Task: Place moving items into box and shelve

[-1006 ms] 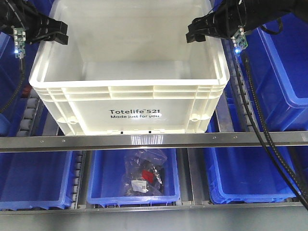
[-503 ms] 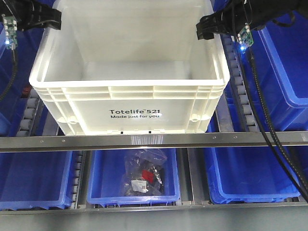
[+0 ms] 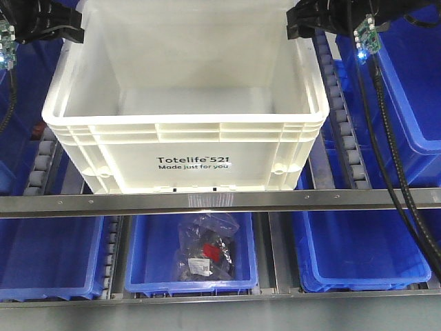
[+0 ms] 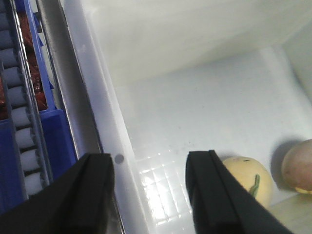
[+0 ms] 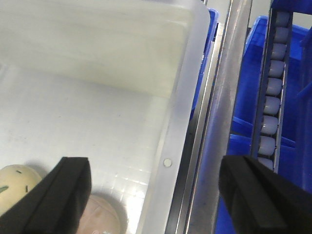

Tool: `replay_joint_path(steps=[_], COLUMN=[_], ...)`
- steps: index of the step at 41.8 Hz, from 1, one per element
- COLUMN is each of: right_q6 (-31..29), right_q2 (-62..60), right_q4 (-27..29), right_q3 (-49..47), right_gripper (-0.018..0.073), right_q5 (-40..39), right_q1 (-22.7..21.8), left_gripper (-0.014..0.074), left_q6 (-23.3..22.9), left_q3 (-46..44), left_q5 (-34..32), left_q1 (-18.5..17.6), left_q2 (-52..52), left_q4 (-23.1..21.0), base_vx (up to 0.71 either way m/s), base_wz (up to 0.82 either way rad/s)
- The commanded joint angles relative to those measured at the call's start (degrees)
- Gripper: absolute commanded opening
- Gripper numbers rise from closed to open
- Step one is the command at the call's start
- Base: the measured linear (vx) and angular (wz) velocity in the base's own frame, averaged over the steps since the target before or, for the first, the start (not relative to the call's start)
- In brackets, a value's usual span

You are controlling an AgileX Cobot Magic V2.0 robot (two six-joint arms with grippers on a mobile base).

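Grippers (image 3: 58,27) higher above box (image 3: 186,131) than before

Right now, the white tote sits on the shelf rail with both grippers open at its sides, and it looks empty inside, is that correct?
Not quite: the tote isn't empty. The left wrist view shows soft toys lying on its floor, and the right wrist view shows them too. The rest holds: it sits on the rail, with the left gripper and right gripper open over its side rims.
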Motion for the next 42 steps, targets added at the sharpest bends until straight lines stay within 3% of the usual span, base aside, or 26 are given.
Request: replay_joint_path(steps=[1,13,14,20,30,41,42], right_q6=[0.2,-0.3,-1.5,-2.7,-5.6,-8.0,-8.0], right_q2=[-4.4,-13.0,-24.4,-32.2,-44.7,-59.8,-72.7], right_q4=[0.9,0.8,1.2,1.3,1.3,1.3,1.3], right_q3=[-0.1,16.1,31.0,38.6,50.5,61.2,68.2], right_gripper=[0.0573,0.0573,0.0572,0.0572,0.0572,0.0572,0.0572], right_q5=[-3.0,-15.0,-27.0,-32.3,-36.9,-36.2,-33.0], right_q1=[0.1,0.1,0.1,0.1,0.1,0.1,0.1], left_gripper=[0.0421,0.0374,0.0349,0.034,0.0333,0.0333,0.0333], left_q6=[0.4,0.6,5.2,6.6,6.6,6.3,6.3], left_q3=[1.5,18.9,33.3,41.1,52.1,60.5,64.9], left_q5=[-4.3,-14.6,-23.9,-27.2,-31.6,-31.4,-28.6], left_q1=[-0.3,-0.3,-0.3,-0.3,-0.3,-0.3,-0.3], left_q2=[-5.1,-15.1,-26.4,-34.4,-47.8,-62.9,-74.5], left_q4=[-1.9,-2.0,-2.0,-1.8,-1.8,-1.9,-2.3], base_vx=[0.0,0.0,0.0,0.0,0.0,0.0,0.0], base_wz=[0.0,0.0,0.0,0.0,0.0,0.0,0.0])
